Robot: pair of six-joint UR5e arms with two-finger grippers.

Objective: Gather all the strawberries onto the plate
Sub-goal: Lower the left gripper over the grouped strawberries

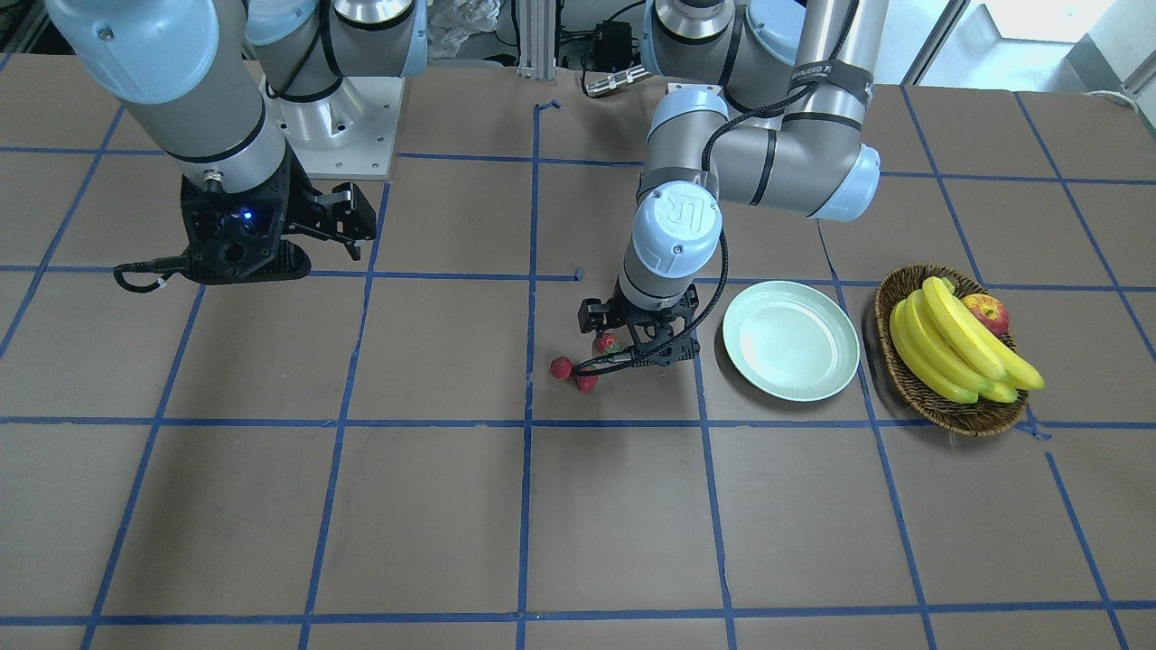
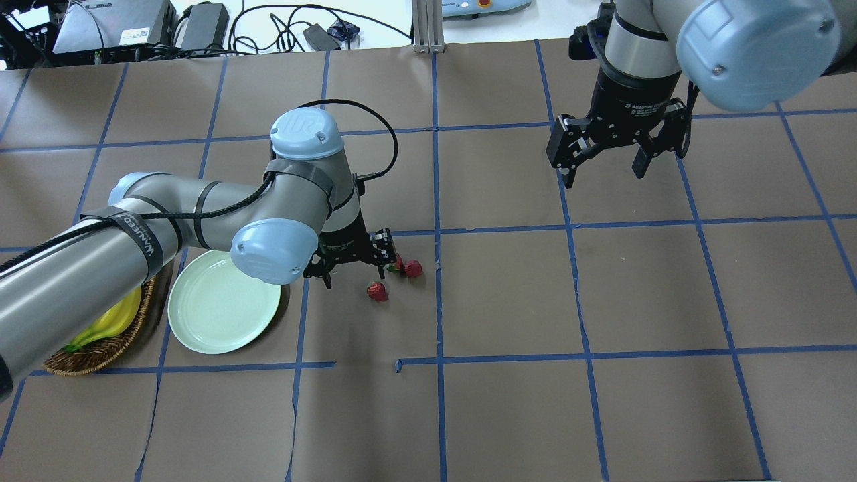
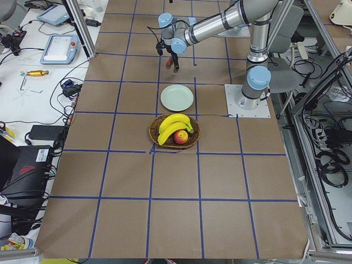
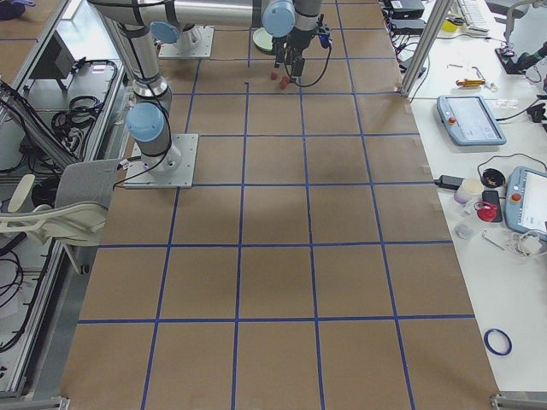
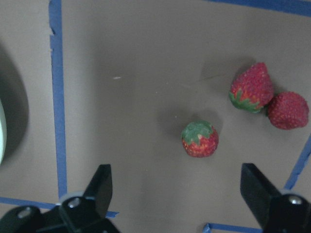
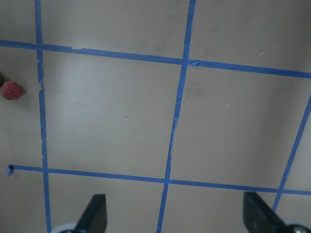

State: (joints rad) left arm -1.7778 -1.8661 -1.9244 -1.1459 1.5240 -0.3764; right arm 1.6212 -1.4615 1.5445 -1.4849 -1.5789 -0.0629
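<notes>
The left gripper [image 5: 177, 191] hangs low over the table [image 2: 509, 301] with its jaws wide apart and nothing in them; the right gripper [image 2: 604, 169] is well apart from it, jaws wide too, holding nothing.

All three strawberries lie on the table and none is on the plate [image 2: 201, 335]; in the overhead view the plate sits at about 9 o'clock from them, near but not touching. In the left wrist view the near strawberry [image 5: 199, 139] lies alone at about 12 o'clock from the gap between the jaws; the middle strawberry [image 5: 250, 89] and the far strawberry [image 5: 287, 110] touch each other at about 2 o'clock from it.

I think each one is very light and small; it looks soft, so a hard squeeze could squash it; it is roundish, so a bump may make it roll. The best place to hold is across the fat red middle, not the thin green leaves; a gentle pinch should do. The near one looks easiest because it lies alone; with the touching pair, a jaw may knock the other berry away.

A basket [image 1: 948, 411] with bananas [image 1: 957, 348] and an apple [image 1: 986, 313] sits at 3 o'clock from the plate in the front view.
</notes>
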